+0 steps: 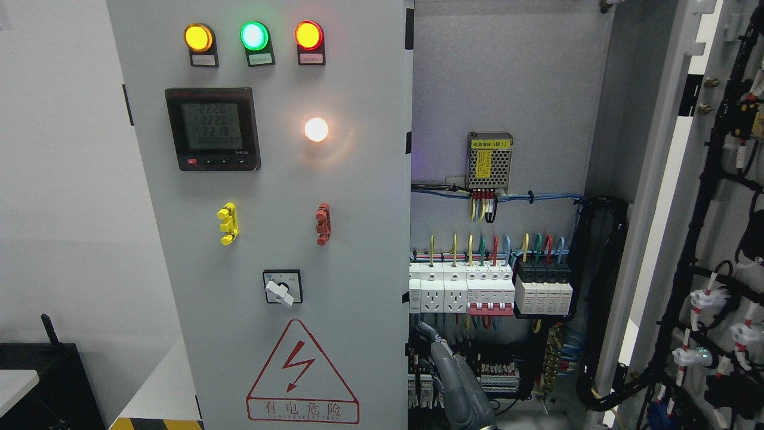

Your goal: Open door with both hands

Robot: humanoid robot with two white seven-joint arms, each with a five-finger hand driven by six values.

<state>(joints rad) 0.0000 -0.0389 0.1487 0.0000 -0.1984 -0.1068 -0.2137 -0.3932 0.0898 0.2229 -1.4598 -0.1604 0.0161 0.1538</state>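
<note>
while only one grey robot hand [444, 364] shows, rising from the bottom edge a little right of the middle, its fingers [425, 330] reach up slim and close together, tips just beside the free edge of the left door [358, 251], holding nothing that i can see; whether they are hooked on that edge i cannot tell, and i cannot tell which arm it belongs to either. behind the hand sit the white breaker row [462, 289] and the terminal blocks [498, 376] with their coloured wires. the left door appears nearly closed, its face carrying three indicator lamps [253, 36], a meter [213, 129], a selector switch [282, 288] and a warning triangle [302, 373]; the right door [704, 239] already stands swung wide at the picture's right, wiring on its inner side. judging from this, the step in hand is catching the left door's edge. to do it well, the fingers should curl behind the sheet-metal lip, clear of the wiring, then pull outward along the hinge's arc rather than straight back, slowly, so the tips don't slip off.
</note>
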